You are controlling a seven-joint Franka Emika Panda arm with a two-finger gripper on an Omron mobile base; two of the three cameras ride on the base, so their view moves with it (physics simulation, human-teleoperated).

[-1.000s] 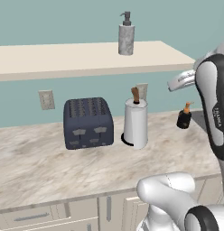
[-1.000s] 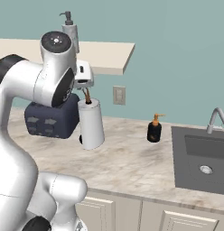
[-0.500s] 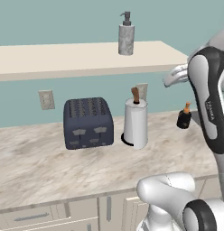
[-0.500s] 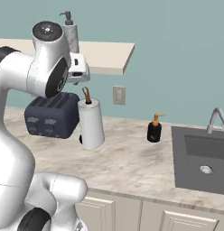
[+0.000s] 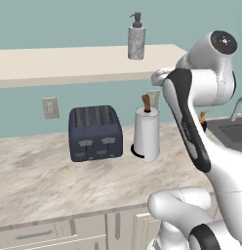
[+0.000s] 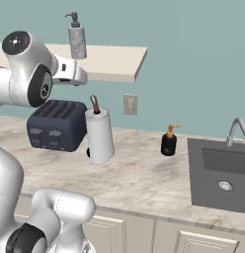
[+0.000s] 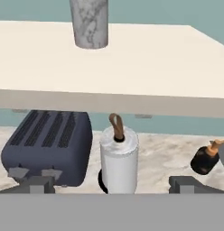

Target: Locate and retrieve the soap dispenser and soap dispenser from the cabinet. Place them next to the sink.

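The arm had risen from below the cream wall shelf (image 6: 119, 62) toward its edge. Its tool (image 7: 109, 182) stayed open and empty, facing the grey speckled cylindrical soap dispenser (image 7: 89, 22) standing there; the squat black dispenser (image 6: 168, 143) waited on the marbled table (image 6: 144, 183) near the sink (image 6: 221, 173).

Cream shelf board (image 6: 107, 62) bearing grey speckled dispenser (image 6: 77, 42), marbled countertop (image 6: 139, 178) with toaster (image 6: 55, 126), paper-towel roll (image 6: 100, 136), black dispenser (image 6: 168, 143)

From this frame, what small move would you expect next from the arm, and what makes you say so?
Probably a short rise and advance toward the grey speckled dispenser standing on the shelf board. The gripper is open and empty, facing the shelf edge from below the bottle, while the black dispenser already sits on the counter near the sink.
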